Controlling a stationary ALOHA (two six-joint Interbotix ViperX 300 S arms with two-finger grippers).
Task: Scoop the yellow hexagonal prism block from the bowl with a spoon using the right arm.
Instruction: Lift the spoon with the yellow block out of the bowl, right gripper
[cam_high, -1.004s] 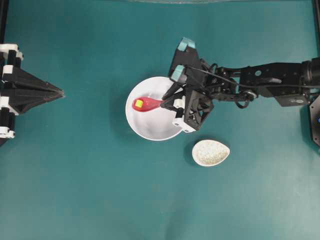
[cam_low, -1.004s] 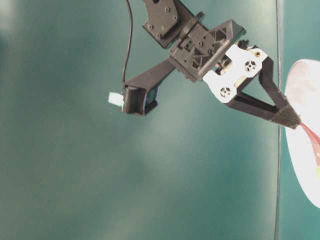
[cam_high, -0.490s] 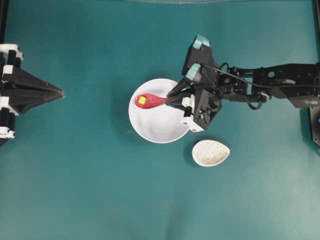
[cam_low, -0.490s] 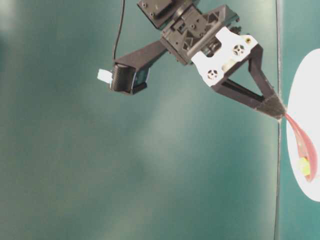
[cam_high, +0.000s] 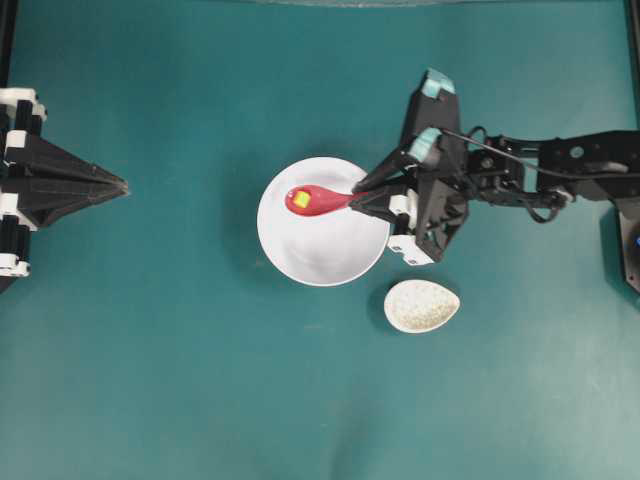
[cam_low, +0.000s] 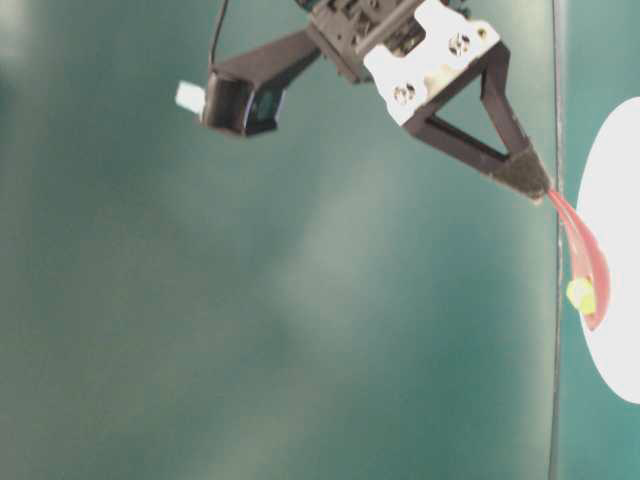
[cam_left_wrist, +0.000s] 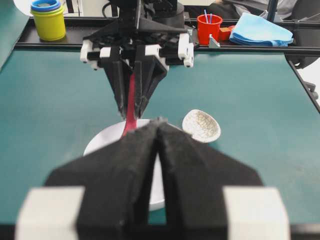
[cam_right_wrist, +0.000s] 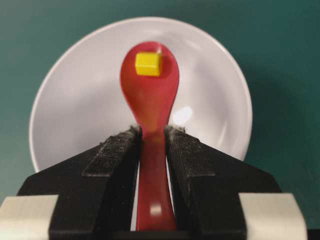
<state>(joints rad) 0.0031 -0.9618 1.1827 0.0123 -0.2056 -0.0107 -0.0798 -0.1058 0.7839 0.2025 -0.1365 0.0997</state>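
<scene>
left gripper (cam_high: 122, 186): black jaws pressed together, holding nothing, at the left edge
round glossy white bowl (cam_high: 300, 255): mid-table
tiny yellow hexagonal block (cam_high: 301, 198): lying in the scoop, over the bowl
pink-red glossy spoon (cam_high: 322, 200): handle pinched by the right gripper (cam_high: 358, 198)
small speckled beige dish (cam_high: 421, 305): just right of the bowl

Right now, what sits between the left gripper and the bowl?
Nothing: in the overhead view only bare teal table lies between the left gripper and the bowl.
</scene>
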